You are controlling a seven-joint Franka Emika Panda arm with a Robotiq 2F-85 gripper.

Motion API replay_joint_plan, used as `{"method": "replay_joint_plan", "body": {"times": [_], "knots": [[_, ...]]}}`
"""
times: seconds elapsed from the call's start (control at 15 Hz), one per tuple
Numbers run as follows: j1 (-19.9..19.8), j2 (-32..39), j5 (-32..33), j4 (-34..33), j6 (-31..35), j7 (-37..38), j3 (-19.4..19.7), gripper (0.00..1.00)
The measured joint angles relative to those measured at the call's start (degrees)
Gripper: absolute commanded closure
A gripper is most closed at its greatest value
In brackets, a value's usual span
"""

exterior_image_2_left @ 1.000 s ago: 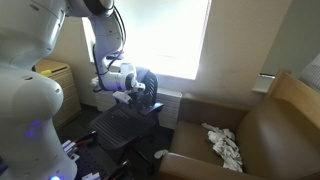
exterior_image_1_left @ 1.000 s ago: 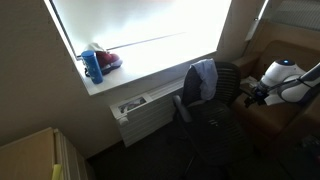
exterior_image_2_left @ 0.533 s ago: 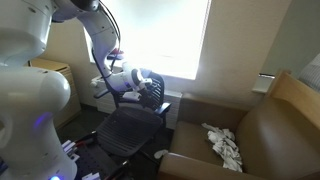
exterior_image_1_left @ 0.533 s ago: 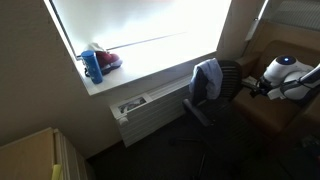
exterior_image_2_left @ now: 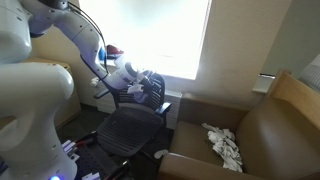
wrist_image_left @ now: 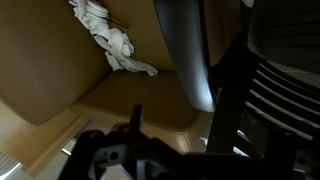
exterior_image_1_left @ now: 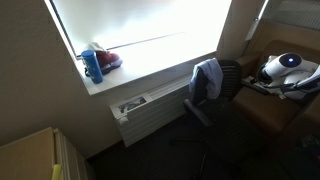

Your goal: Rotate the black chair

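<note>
One chair to turn, then. Where is it from where you stand?

By the window: the black chair stands just in front of the radiator, with the brown armchair just beside it. A pale garment hangs over its back.

Will it fight the arm?

I doubt it. It looks like a swivel office chair. It is heavy as a whole, but I'd guess the seat spins freely on its column, so a sideways push should do it. The frame looks stiff. The meshy back may give a little, and the garment is soft and would slide under the fingers.

So where should it take hold?

On an armrest or the hard edge of the backrest, out from the centre for leverage. Not on the cloth.

Which way does it face?

As far as I can make out in an exterior view, the backrest is on the window side and the seat opens into the room. The long axis runs straight up through the column and back, and that is what it turns about.

And the gripper?

The gripper is right up by the backrest's side edge, touching or nearly so. Its jaws are wide apart, not clamped on the chair.
</note>
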State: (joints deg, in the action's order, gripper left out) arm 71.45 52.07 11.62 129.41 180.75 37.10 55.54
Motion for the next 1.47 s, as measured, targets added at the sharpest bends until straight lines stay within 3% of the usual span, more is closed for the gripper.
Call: {"method": "replay_joint_plan", "body": {"times": [0.2,0.47,0.8,0.93,1.07,1.2,1.47], "knots": [[-2.06,-2.58,-6.48,0.00,2.39,-7.57,-4.96,0.00],[-8.22,-10.33,-10.79,-0.11,5.35,-16.32,-14.77,0.00],[-24.73,-20.55,-7.14,0.41,5.27,-20.11,-35.20,0.00],[-31.80,-22.77,-4.30,1.63,4.74,-19.80,-44.04,0.00],[-38.35,-23.57,-5.43,2.32,1.83,-22.48,-51.85,0.00],[-40.84,-23.59,-5.63,2.33,1.18,-23.80,-53.85,0.00],[-40.03,-22.80,-6.54,2.03,0.94,-24.14,-53.19,0.00]]}}
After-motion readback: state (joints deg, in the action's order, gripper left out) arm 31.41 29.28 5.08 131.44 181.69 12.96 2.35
